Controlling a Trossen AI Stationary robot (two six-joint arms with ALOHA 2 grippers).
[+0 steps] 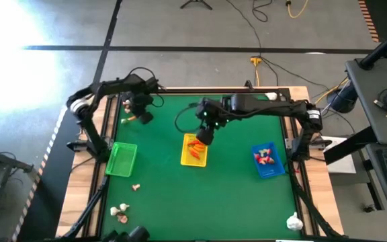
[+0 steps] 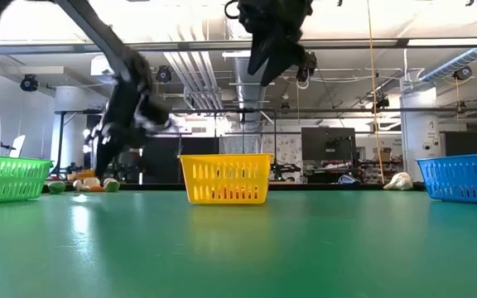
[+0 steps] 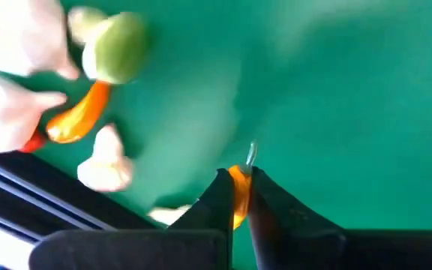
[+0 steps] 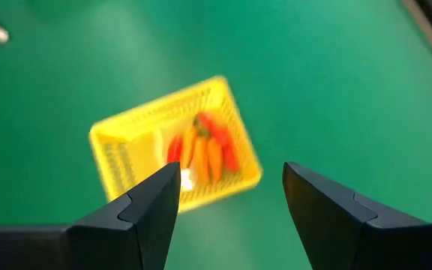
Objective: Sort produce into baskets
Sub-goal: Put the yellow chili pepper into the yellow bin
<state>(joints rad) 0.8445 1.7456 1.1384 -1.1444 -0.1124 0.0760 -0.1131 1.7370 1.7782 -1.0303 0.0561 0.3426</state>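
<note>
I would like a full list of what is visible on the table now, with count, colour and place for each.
green basket: one, table's left side, looks empty.
yellow basket: one, centre, holds orange and red pieces.
blue basket: one, right side, holds red-and-white pieces.
loose produce: several, white and cream, near left corner; more at far left.
white piece: one, near right corner.
left gripper: far left, shut on an orange piece.
right gripper: open, above the yellow basket.
</note>
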